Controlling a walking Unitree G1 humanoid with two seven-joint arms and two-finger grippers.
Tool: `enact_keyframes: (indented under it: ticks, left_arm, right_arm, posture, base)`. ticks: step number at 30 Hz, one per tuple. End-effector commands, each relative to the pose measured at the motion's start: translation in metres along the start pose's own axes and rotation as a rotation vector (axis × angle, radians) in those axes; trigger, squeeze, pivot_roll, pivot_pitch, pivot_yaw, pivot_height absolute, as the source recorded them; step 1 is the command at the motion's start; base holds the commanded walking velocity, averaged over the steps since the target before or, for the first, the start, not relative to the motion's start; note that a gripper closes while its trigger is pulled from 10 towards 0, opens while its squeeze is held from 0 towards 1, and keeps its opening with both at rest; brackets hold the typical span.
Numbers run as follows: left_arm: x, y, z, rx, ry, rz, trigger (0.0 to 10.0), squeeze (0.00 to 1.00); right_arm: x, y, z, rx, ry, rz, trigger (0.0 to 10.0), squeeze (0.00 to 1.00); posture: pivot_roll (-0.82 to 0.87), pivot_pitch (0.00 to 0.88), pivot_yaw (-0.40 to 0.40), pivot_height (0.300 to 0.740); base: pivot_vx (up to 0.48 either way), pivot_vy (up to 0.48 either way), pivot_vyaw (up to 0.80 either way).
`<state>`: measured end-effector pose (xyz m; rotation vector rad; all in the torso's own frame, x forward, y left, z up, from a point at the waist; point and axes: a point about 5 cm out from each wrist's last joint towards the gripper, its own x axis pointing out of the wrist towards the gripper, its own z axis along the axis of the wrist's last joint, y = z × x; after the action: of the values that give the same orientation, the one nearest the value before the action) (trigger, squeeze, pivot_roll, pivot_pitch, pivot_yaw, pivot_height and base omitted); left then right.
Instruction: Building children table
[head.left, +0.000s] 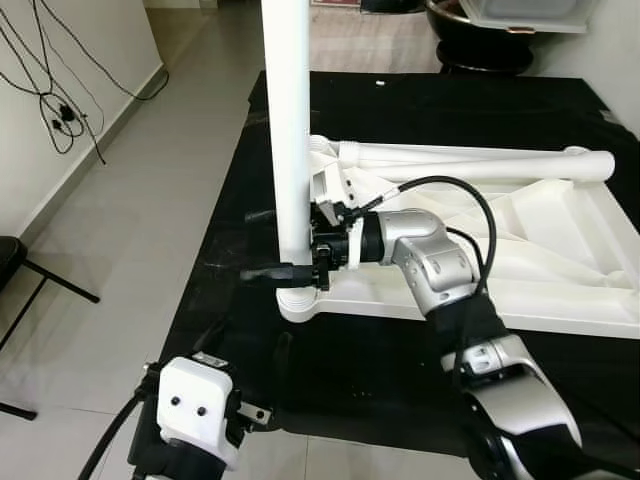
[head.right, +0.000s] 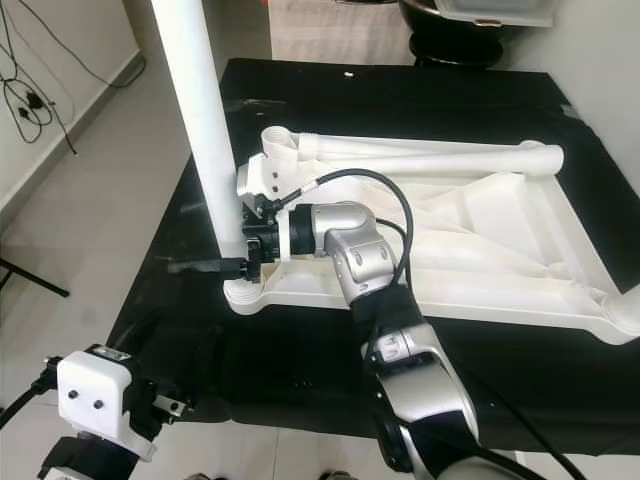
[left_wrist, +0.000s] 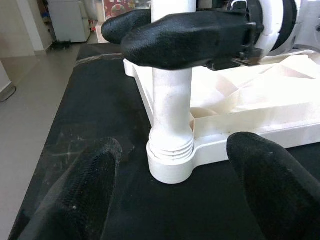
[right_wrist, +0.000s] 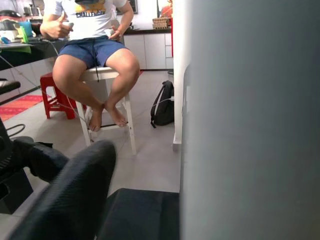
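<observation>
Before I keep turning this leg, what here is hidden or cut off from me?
- Leg: top cut by the frame edge in both eye views.
- Threads in the corner socket: whether fully seated is hidden inside the socket, left wrist view.
- Right end effector: far finger hidden behind the leg, eye views.
- Tabletop: right corner cut off.

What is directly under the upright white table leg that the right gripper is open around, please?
The upright leg stands in a threaded corner socket of the upturned white tabletop, with the right gripper open around the leg. The black mat lies beneath. The screw joint inside is hidden.

smooth white plastic leg (head.left: 288, 130), matt black cloth (head.left: 230, 240).
</observation>
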<state>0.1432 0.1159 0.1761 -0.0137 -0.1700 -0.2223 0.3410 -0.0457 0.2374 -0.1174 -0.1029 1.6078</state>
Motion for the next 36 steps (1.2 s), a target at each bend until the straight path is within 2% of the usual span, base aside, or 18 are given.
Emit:
enact_keyframes:
  ticks: [1, 2, 3, 14, 16, 19, 20, 21, 23, 25, 26, 27, 28, 32, 34, 36]
  left_arm:
    - [-0.002, -0.001, -0.002, 0.003, 0.01, 0.008, 10.0, 0.0]
    - [-0.002, -0.001, -0.002, 0.003, 0.01, 0.008, 10.0, 0.0]
    - [-0.002, -0.001, -0.002, 0.003, 0.011, 0.008, 10.0, 0.0]
    - [-0.001, -0.002, -0.001, -0.002, 0.009, 0.006, 10.0, 0.0]
    - [0.0, -0.002, -0.001, -0.005, 0.007, 0.007, 10.0, 0.0]
    - [0.0, -0.002, -0.001, -0.005, 0.007, 0.007, 10.0, 0.0]
    - [0.0, -0.002, -0.002, -0.006, 0.006, 0.006, 10.0, 0.0]
    - [0.0, -0.002, -0.002, -0.006, 0.006, 0.006, 10.0, 0.0]
    - [0.0, 0.0, -0.002, -0.005, 0.006, 0.002, 10.0, 0.0]
    - [0.0, 0.0, -0.002, -0.005, 0.006, 0.002, 10.0, 0.0]
    - [0.0, 0.001, -0.002, -0.005, 0.005, 0.003, 10.0, 0.0]
    - [0.0, 0.001, -0.002, -0.005, 0.005, 0.003, 10.0, 0.0]
    - [0.001, 0.002, -0.002, -0.003, 0.004, 0.003, 10.0, 0.0]
    - [0.002, 0.003, -0.003, -0.002, 0.004, 0.002, 10.0, 0.0]
    - [0.004, 0.003, -0.003, 0.002, 0.002, -0.013, 10.0, 0.0]
    - [0.005, 0.003, -0.003, 0.004, 0.001, -0.016, 10.0, 0.0]
  right_arm:
    - [0.008, 0.001, 0.002, -0.004, -0.024, 0.045, 3.5, 0.0]
    - [0.008, 0.001, 0.002, -0.004, -0.024, 0.045, 3.5, 0.0]
    - [0.009, 0.0, 0.002, 0.0, -0.034, 0.056, 0.0, 0.0]
    - [0.0, -0.003, 0.001, -0.016, -0.029, 0.047, 0.0, 0.0]
    - [-0.016, -0.007, -0.002, -0.04, -0.015, -0.061, 0.0, 0.0]
    - [-0.016, -0.007, -0.002, -0.04, -0.015, -0.061, 0.0, 0.0]
    - [-0.027, -0.007, -0.005, -0.046, -0.004, -0.164, 0.0, 0.0]
    - [-0.027, -0.007, -0.005, -0.046, -0.004, -0.164, 0.0, 0.0]
    - [-0.037, -0.006, -0.019, -0.022, 0.057, -0.65, 0.0, 0.0]
    - [-0.037, -0.006, -0.019, -0.022, 0.057, -0.65, 0.0, 0.0]
    - [-0.045, 0.007, -0.031, -0.041, 0.147, -0.893, 0.0, 0.0]
    - [-0.045, 0.007, -0.031, -0.041, 0.147, -0.893, 0.0, 0.0]
    - [-0.045, 0.014, -0.037, -0.055, 0.181, -1.01, 0.0, 0.0]
    - [-0.042, 0.017, -0.04, -0.065, 0.196, -1.054, 0.0, 0.0]
    - [-0.02, 0.017, -0.038, -0.051, 0.158, -1.01, 0.0, 0.0]
    - [-0.014, 0.017, -0.036, -0.047, 0.147, -0.997, 0.0, 0.0]
  posture:
    - [0.12, 0.154, -0.042, 0.74]
    - [0.12, 0.154, -0.042, 0.74]
    - [0.12, 0.157, -0.042, 0.74]
    - [0.1, 0.161, -0.041, 0.74]
    - [0.09, 0.161, -0.035, 0.74]
    - [0.09, 0.161, -0.035, 0.74]
    - [0.08, 0.159, -0.035, 0.74]
    - [0.08, 0.159, -0.035, 0.74]
    - [0.07, 0.159, -0.041, 0.74]
    - [0.07, 0.159, -0.041, 0.74]
    - [0.06, 0.162, -0.033, 0.74]
    - [0.06, 0.162, -0.033, 0.74]
    - [0.05, 0.15, -0.01, 0.74]
    - [0.06, 0.146, -0.009, 0.74]
    - [0.06, 0.147, -0.018, 0.74]
    - [0.06, 0.147, -0.018, 0.74]
  base:
    - [0.0, 0.0, 0.0]
    - [0.0, 0.0, 0.0]
    - [0.0, 0.0, 0.0]
    - [0.0, 0.0, 0.0]
    - [0.0, 0.0, 0.0]
    - [0.0, 0.0, 0.0]
    - [0.0, 0.0, 0.0]
    - [0.0, 0.0, 0.0]
    - [0.0, 0.0, 0.0]
    - [0.0, 0.0, 0.0]
    - [0.0, 0.0, 0.0]
    - [0.0, 0.0, 0.0]
    - [0.0, 0.0, 0.0]
    - [0.0, 0.0, 0.0]
    - [0.0, 0.0, 0.0]
    - [0.0, 0.0, 0.0]
